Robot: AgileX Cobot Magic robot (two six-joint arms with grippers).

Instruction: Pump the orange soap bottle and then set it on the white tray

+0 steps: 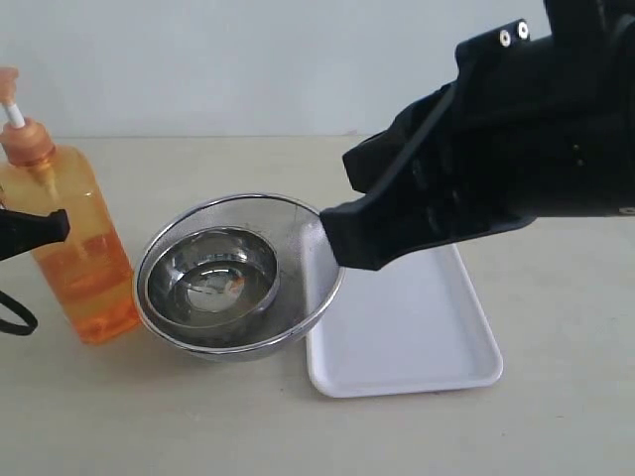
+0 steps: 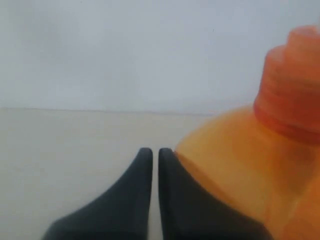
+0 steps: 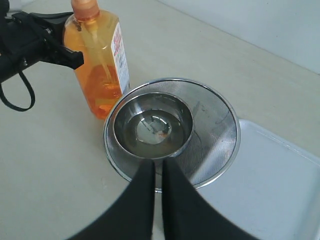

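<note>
The upright orange soap bottle [image 1: 77, 248] stands just right of the closed, empty left gripper [image 2: 151, 154], the nearer arm; the closed right gripper [image 3: 157, 167] hangs to the right of the steel bowls [image 1: 213, 278].

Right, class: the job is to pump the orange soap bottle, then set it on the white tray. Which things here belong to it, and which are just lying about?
Part of the job: orange soap bottle; white tray; left gripper, shut beside the bottle; right gripper, shut.
Just lying about: steel mesh strainer; small steel bowl sitting inside it.
</note>
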